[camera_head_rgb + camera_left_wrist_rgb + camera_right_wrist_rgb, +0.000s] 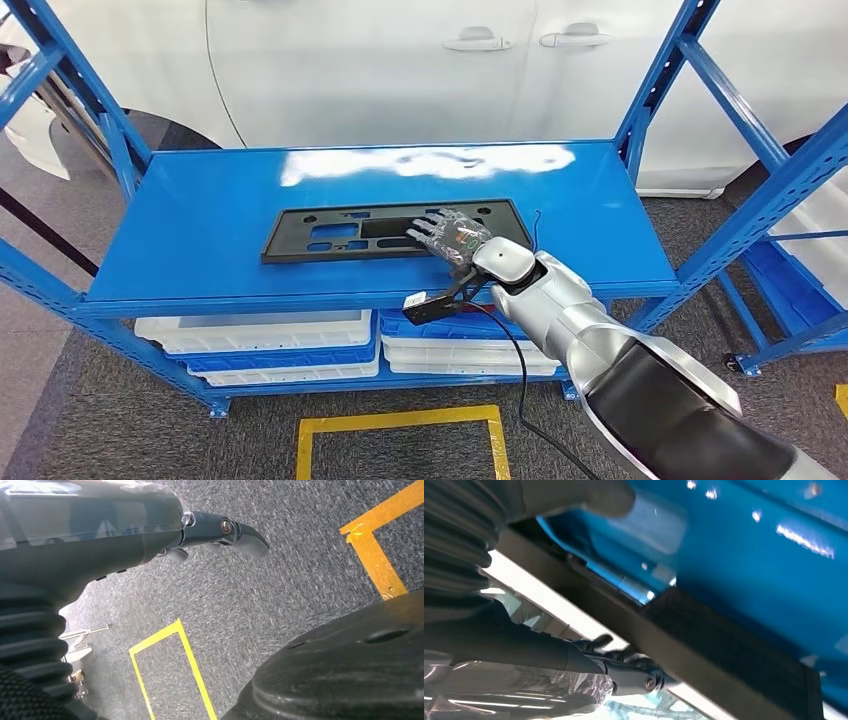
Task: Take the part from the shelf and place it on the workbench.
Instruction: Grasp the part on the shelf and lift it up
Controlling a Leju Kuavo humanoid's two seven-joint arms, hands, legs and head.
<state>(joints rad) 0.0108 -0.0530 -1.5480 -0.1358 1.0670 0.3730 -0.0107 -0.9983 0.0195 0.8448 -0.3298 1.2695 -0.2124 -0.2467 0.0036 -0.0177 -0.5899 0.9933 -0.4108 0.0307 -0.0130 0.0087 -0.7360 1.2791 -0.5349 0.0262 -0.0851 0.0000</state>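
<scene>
R hand (452, 236) fingers spread flat on black part (330, 233), blue shelf (200, 220); not gripping.

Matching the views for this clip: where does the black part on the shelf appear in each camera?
Head view: the black part lies flat mid-shelf, under the right hand.
Left wrist view: not in it; this camera looks at the floor.
Right wrist view: its dark edge runs diagonally, close up.
Shared landmark: the blue shelf.

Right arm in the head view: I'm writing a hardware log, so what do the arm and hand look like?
The right arm has silver rounded shells and a black upper section. A black cable hangs beside it. The right hand has dark fingers under a clear plastic cover.
</scene>
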